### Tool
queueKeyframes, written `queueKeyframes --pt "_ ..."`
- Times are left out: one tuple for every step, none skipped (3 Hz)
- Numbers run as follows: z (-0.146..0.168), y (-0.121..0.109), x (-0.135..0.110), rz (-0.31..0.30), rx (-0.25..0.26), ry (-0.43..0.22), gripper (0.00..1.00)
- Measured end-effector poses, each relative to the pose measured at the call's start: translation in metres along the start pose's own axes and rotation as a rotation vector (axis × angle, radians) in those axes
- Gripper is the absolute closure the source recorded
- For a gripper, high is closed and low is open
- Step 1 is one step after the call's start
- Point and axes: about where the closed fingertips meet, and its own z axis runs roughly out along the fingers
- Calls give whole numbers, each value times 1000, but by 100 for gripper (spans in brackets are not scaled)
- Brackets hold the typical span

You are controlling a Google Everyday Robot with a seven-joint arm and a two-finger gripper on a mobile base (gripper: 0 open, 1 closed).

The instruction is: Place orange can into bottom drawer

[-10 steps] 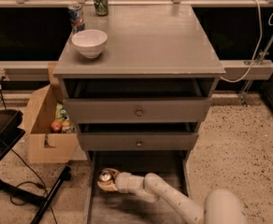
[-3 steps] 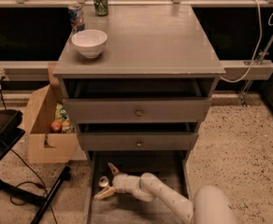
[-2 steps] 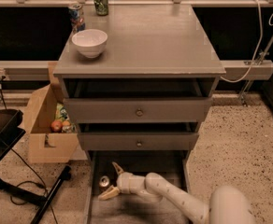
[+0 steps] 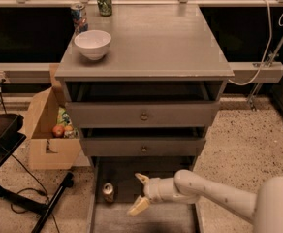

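One orange can (image 4: 108,192) by left wall of bottom drawer (image 4: 146,221), wide-spread end effector (image 4: 136,194) just beside

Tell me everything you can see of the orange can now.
The orange can is small, orange-gold and metallic-looking, with a silver top. It seems to stand upright on the floor of the open bottom drawer, near the wall on the picture's left. Only the drawer touches it. The end effector is beside it, toward the drawer's middle, fingers open, apart from the can.
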Motion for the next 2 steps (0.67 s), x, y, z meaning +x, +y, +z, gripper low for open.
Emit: queueKeyframes --pt "-60 18 -7 16 -5 85 0" --pt "-114 41 -29 -17 76 111 0"
